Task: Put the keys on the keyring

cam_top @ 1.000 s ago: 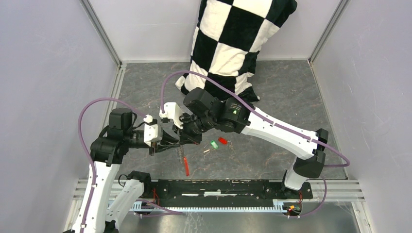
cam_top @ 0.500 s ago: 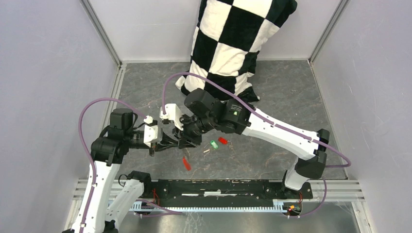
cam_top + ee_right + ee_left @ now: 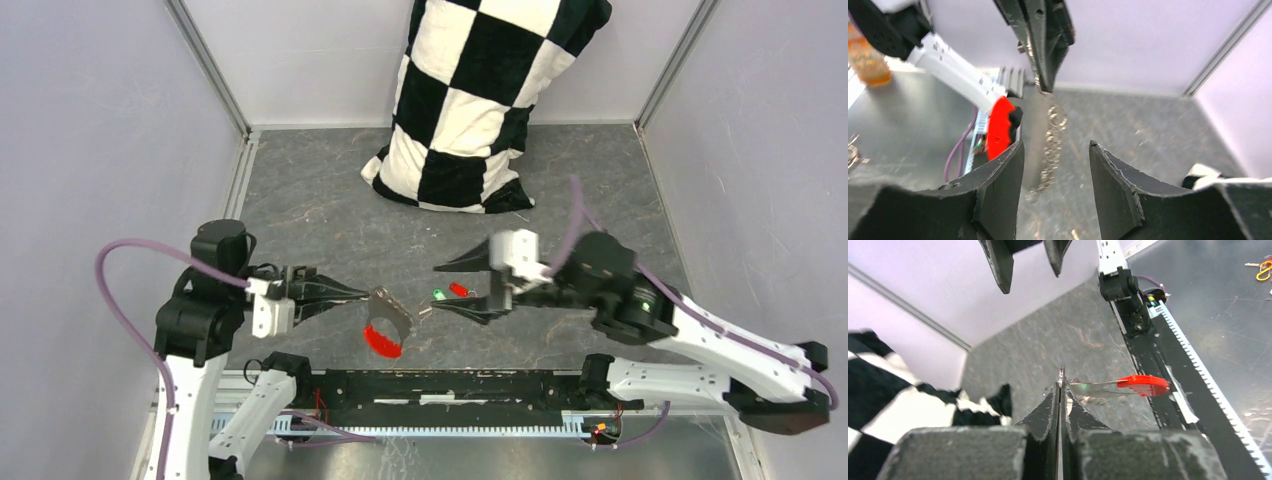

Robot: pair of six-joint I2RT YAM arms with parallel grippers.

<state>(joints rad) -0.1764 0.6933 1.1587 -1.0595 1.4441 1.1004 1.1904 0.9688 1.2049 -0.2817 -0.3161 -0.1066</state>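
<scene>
The keyring (image 3: 390,306) hangs in the air from my left gripper (image 3: 350,293), which is shut on its thin silver ring (image 3: 1061,376). Its red-and-grey fob (image 3: 382,342) dangles below, and the fob (image 3: 1143,385) juts right of the fingertips in the left wrist view. The green-headed key (image 3: 438,295) and the red-headed key (image 3: 459,289) lie side by side on the grey floor. My right gripper (image 3: 452,289) is open just right of the keyring, over the keys, holding nothing. In the right wrist view the ring and chain (image 3: 1054,125) and fob (image 3: 998,127) hang ahead of the open gripper (image 3: 1055,152).
A black-and-white checkered pillow (image 3: 470,100) leans on the back wall. A black rail (image 3: 450,388) runs along the near edge between the arm bases. Lilac walls (image 3: 90,150) enclose both sides.
The right gripper let go of the keyring, opened and drew back to the right. The left gripper shut on the ring and rose with it; the fob now hangs from it.
</scene>
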